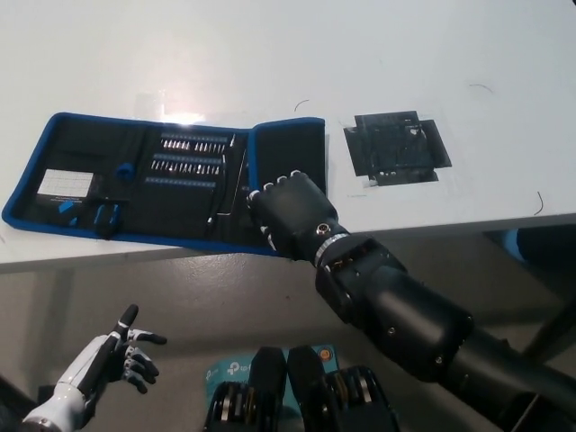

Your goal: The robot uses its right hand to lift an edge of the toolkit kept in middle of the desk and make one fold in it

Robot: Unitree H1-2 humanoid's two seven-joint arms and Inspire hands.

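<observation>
The toolkit (135, 180), a black case with a blue border, lies spread on the white desk with rows of bits showing in its middle. Its right-end flap (290, 148) lies folded over to the left, plain black back up. My black right hand (290, 216) rests palm down on the near right corner of the case, at the desk's front edge, fingers slightly apart and holding nothing. Down at the lower left, below the desk edge, my white left hand (119, 358) hangs with fingers spread.
A black square patch (396, 148) sits on the desk (360, 54) to the right of the toolkit. A teal box (225, 369) lies on the floor below the desk's front edge.
</observation>
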